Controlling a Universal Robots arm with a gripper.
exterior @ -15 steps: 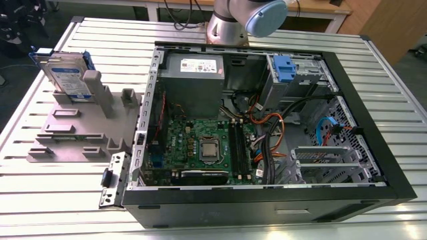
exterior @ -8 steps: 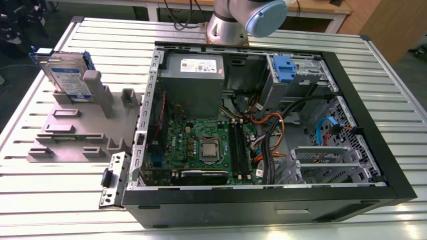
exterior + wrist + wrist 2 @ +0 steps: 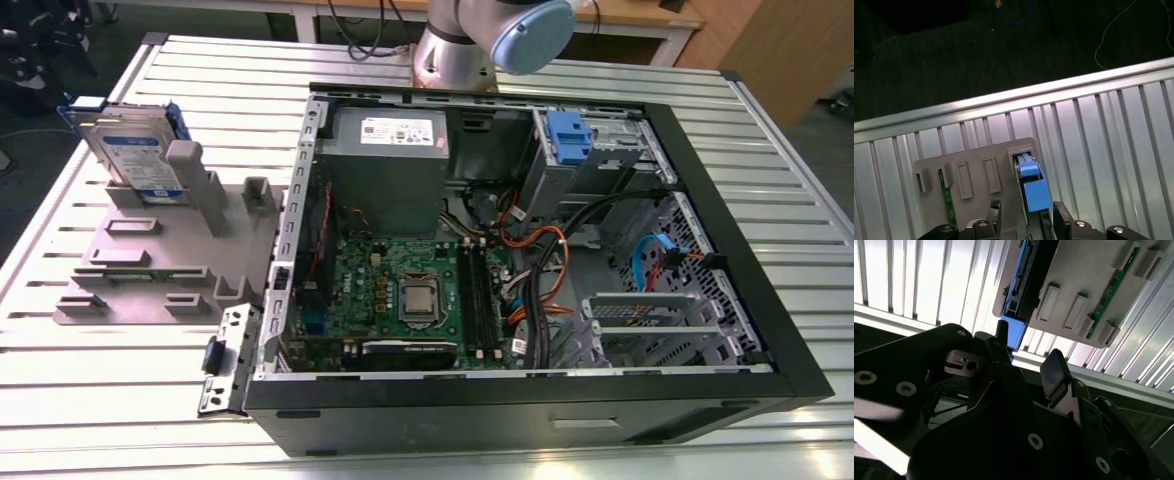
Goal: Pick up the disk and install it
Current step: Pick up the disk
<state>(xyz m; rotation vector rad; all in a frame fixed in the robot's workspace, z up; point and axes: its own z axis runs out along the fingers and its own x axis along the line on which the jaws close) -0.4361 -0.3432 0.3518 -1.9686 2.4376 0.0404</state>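
The disk (image 3: 134,155) stands on edge in a slot of the grey holder (image 3: 147,270), on the exterior view's left, with its white-and-blue label facing out. In the first wrist view its blue bracket (image 3: 1031,186) shows end-on in the holder (image 3: 974,165). My gripper (image 3: 1029,222) hangs above it, open, one dark finger (image 3: 995,212) on each side of the disk's line and not touching it. In the second wrist view the disk's blue edge (image 3: 1016,332) lies just beyond my gripper (image 3: 1026,357), which holds nothing.
An open computer case (image 3: 787,330) lies on the slatted metal table (image 3: 94,400), with a grey power supply (image 3: 387,160), a motherboard (image 3: 414,290) and a blue latch (image 3: 567,135) at the drive bay. A green circuit strip (image 3: 946,200) sits in the holder. The table's edge (image 3: 1004,102) borders dark floor.
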